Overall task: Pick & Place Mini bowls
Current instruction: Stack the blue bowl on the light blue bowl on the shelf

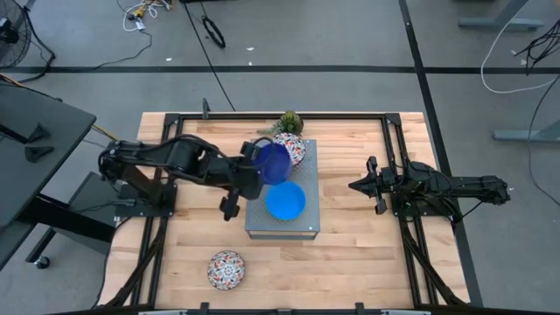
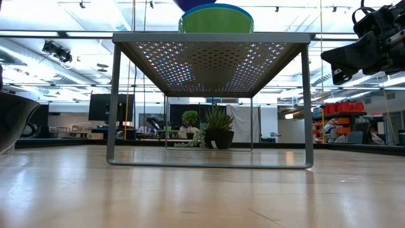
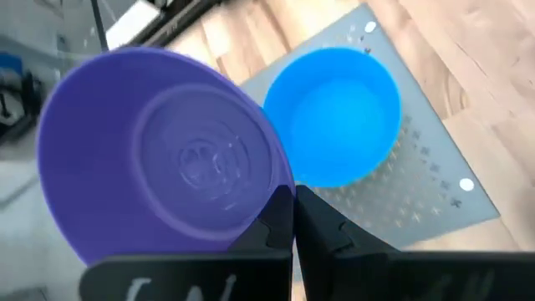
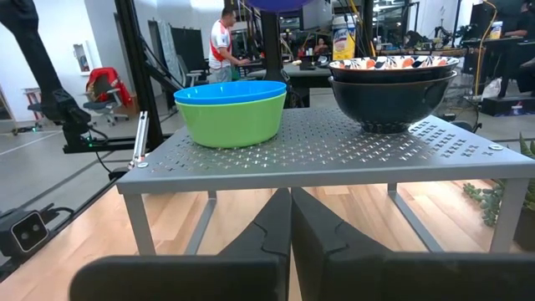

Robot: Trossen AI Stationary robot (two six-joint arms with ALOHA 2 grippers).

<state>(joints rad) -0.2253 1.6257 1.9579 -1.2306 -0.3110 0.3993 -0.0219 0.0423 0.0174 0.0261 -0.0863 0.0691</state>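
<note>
Left gripper [image 1: 255, 171] is clamping the dark blue bowl [image 1: 272, 162] by its rim, holding it tilted above the grey perforated box [image 1: 302, 223], just beside the light blue bowl [image 1: 285, 201] nested in the green bowl [image 4: 234, 117]. Right gripper [image 1: 363, 185] is idling off the box's right side, fingers closed on nothing.

Two dark, near-black jointed arms of slim links and bulkier joint housings. Left gripper [image 3: 292, 219] with two flat black fingers [image 3: 274, 226], angular notched tips, faint pale lettering on the body below. Right gripper [image 4: 290, 219] alike: matte black, stepped inner edges.
</note>
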